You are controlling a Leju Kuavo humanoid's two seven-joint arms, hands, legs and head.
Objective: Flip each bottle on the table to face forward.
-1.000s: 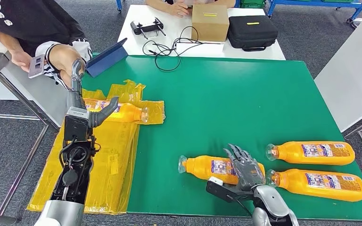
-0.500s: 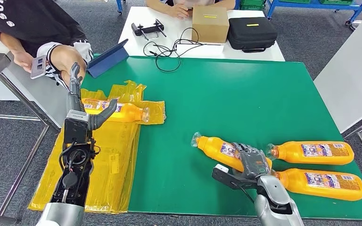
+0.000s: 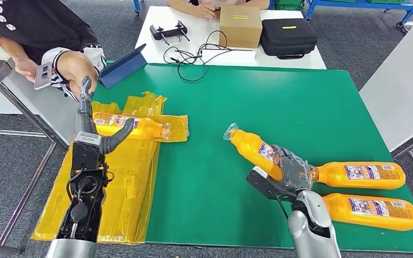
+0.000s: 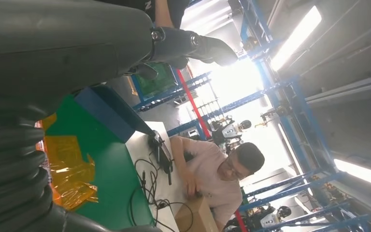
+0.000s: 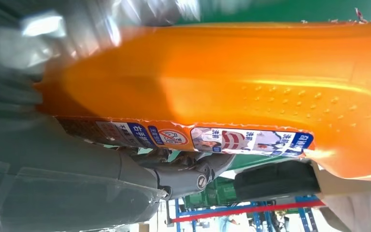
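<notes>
My right hand grips an orange bottle and holds it lifted off the green table, its clear cap pointing up and to the far left. The right wrist view shows that bottle close up, with its label strip against my fingers. Two more orange bottles lie on their sides at the right: one behind, one nearer the front edge. A fourth bottle lies on yellow plastic at the left. My left hand hovers by it with fingers spread, holding nothing.
Yellow plastic bags cover the table's left edge. A person with a phone sits at the far left. A blue tablet leans at the back left. Behind stands a white table with a cardboard box, black case and cables.
My right hand has closed on the bottle that lay left of the two at the right and raised it, swinging its cap from left toward the far side. My left hand has barely moved.
</notes>
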